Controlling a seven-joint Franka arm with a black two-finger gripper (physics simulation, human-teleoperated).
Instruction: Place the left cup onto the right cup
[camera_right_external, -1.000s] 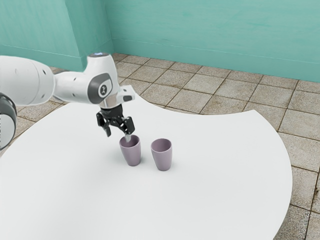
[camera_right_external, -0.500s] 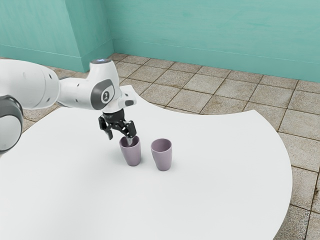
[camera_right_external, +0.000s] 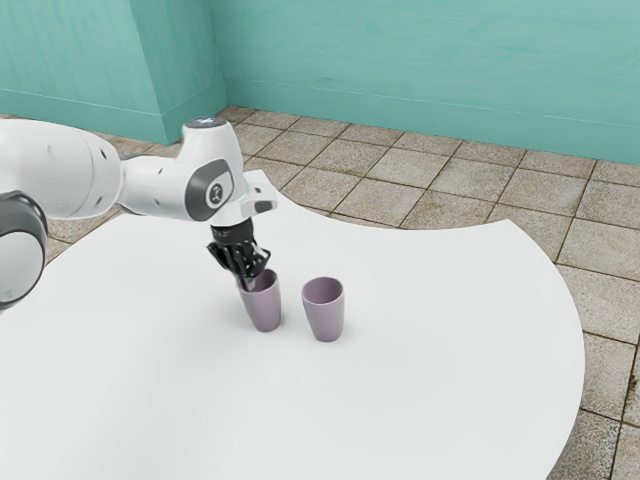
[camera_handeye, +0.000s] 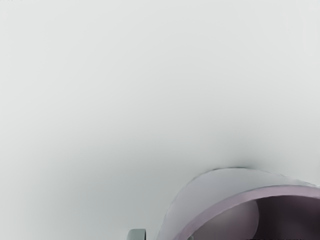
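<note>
The white arm (camera_right_external: 150, 190) comes in from the exterior view's left and bends down over the white table (camera_right_external: 430, 400). Its black gripper (camera_right_external: 251, 274) points downward at the rim of the left cup (camera_right_external: 262, 306). The two fingers stand close together, with the side of the cup's rim that faces the arm pinched between them, one finger outside the wall and the other seemingly dipping just inside the mouth, though the dark fingers overlap too much here to be sure of each one's place. The left cup is mauve, stands upright on the table and opens upward. Just beside it, toward the exterior view's right, stands the right cup (camera_right_external: 324, 310), of the same colour and shape, also upright. The two are near each other but apart, with a narrow strip of table between them. Further to the exterior view's right the table curves away, and past its edge lies a brown tiled floor (camera_right_external: 480, 180) under a teal wall (camera_right_external: 400, 50). In the wrist view, the left cup's rim (camera_handeye: 240, 197) arcs large and blurred just under the hand, its darker inside showing beneath the lip, with bare white table (camera_handeye: 125, 100) beyond it.
</note>
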